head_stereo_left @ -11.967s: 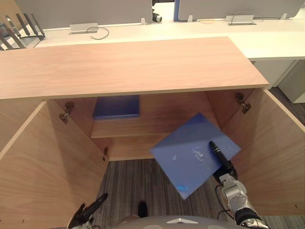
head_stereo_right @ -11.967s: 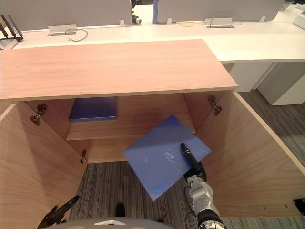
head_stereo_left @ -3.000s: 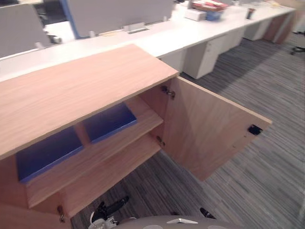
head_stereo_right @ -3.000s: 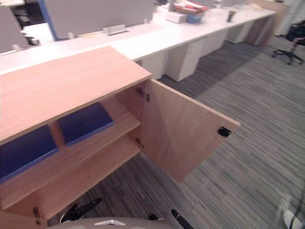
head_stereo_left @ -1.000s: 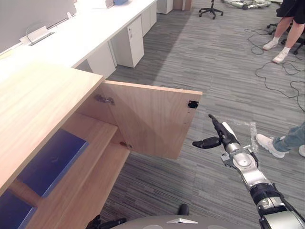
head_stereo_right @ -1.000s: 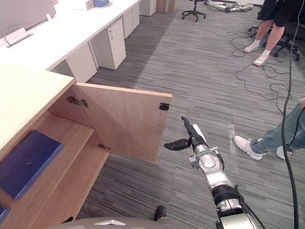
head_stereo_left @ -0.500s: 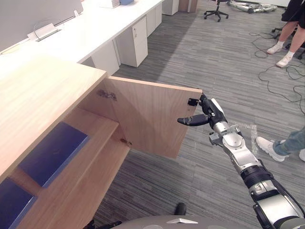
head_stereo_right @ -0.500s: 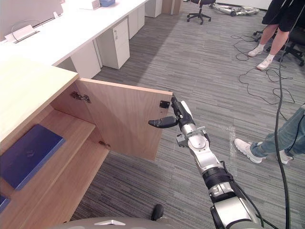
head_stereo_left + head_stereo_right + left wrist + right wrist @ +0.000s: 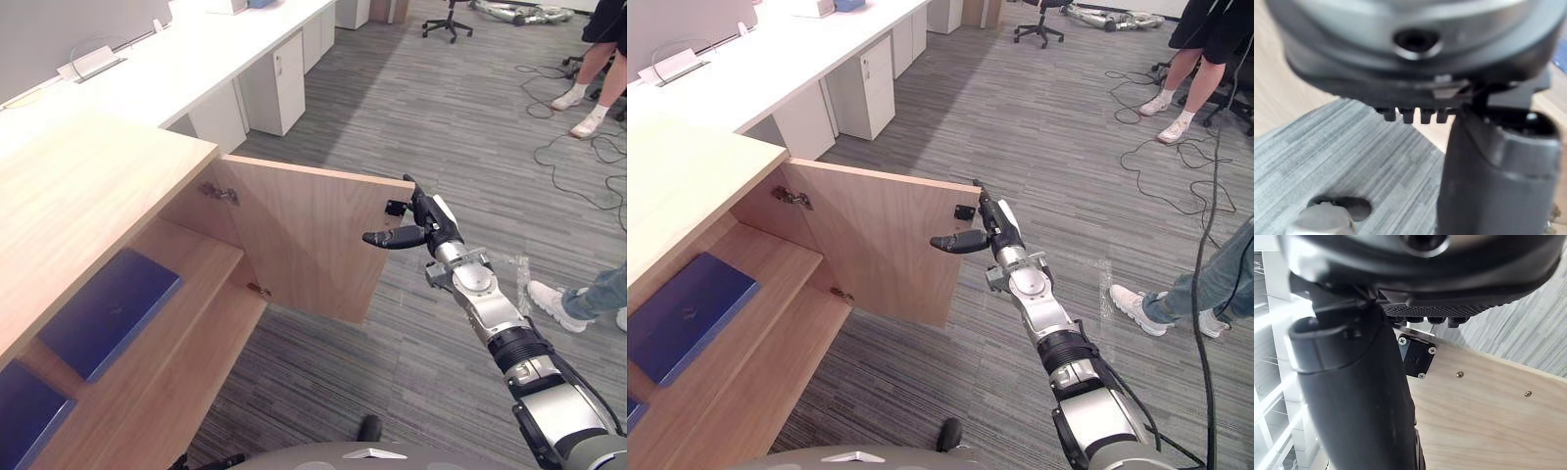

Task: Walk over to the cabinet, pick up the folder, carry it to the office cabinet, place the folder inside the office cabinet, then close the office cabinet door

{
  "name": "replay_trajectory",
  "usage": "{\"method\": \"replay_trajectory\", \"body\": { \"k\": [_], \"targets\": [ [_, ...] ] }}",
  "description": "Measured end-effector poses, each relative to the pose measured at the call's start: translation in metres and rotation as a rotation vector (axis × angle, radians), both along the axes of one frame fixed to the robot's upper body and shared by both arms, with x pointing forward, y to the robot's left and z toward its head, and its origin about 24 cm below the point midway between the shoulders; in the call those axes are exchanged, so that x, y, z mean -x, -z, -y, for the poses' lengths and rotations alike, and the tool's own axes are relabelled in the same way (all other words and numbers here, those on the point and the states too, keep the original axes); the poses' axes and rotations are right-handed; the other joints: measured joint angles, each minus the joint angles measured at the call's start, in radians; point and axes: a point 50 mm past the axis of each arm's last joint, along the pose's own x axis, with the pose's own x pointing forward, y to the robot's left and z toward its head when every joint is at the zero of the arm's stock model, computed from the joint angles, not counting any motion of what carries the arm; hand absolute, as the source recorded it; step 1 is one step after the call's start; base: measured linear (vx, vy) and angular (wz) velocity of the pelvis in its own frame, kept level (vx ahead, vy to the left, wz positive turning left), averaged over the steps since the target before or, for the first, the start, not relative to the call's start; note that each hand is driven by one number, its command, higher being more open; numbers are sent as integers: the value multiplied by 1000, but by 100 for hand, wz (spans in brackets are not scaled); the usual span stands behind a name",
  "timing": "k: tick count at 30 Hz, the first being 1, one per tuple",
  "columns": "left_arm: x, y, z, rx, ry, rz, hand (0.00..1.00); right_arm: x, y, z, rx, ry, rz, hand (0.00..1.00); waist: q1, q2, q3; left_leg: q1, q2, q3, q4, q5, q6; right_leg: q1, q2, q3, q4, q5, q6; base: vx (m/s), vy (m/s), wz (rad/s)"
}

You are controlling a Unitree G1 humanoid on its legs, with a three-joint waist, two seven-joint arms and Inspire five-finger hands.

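Observation:
The wooden office cabinet [image 9: 88, 196] stands at the left with its right door [image 9: 313, 245] swung open. Two blue folders lie flat on its upper shelf, one [image 9: 108, 313] near the middle and another [image 9: 20, 416] further left. My right hand [image 9: 423, 217] is at the door's free edge beside the black latch [image 9: 395, 208], open, fingers straight, thumb [image 9: 387, 238] reaching across the door's inner face. The right wrist view has the latch plate [image 9: 1417, 360] just past the thumb [image 9: 1352, 396]. My left hand [image 9: 1493, 171] hangs low over the carpet, open and empty.
White desks [image 9: 196, 69] with drawer pedestals [image 9: 274, 83] run behind the cabinet. A person's legs [image 9: 588, 69] stand at the far right and another person's foot [image 9: 563, 299] is close to my right arm. Cables [image 9: 578, 166] trail over the grey carpet.
My right hand has risen and moved left from open floor to the door's free edge by the latch. The door and the folders have not moved.

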Motion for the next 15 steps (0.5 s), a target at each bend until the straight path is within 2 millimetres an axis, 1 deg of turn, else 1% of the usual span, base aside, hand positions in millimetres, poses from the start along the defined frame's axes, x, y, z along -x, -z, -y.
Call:
{"method": "replay_trajectory", "body": {
  "k": [6,10,11,13,14,15],
  "targets": [
    [0,0,-1,-1,0,1,100,3,2,-2,81,-79,-20,100,-5,-3,-2,1,3,8,0,0,0,0,4,8,0,-4,-4,-4,58,-4],
    [1,0,-1,-1,1,-7,100,11,4,-8,204,-207,-49,100,-23,-11,-3,2,15,19,0,-1,-2,-3,16,16,0,-11,-14,3,32,-8],
    [1,0,-2,-4,10,-9,100,17,7,-9,257,-271,-77,100,-31,-15,-4,2,19,20,0,-1,-2,-4,21,19,0,-13,-17,10,25,-11],
    [-2,0,-4,-12,44,-19,100,27,17,-11,329,-380,-144,100,-31,-23,-9,2,27,29,0,-1,-3,-8,31,27,0,-15,-21,11,28,-14],
    [-3,-1,-6,-15,48,-18,100,37,31,-16,379,-481,-221,100,-32,-35,-15,2,33,31,0,1,-8,-10,38,30,0,-18,-27,13,29,-7],
    [-5,-1,-7,-17,50,-13,100,45,39,-19,400,-541,-266,100,-30,-40,-18,2,36,31,-1,3,-11,-10,41,30,0,-20,-29,17,38,-4]
  ]
}}
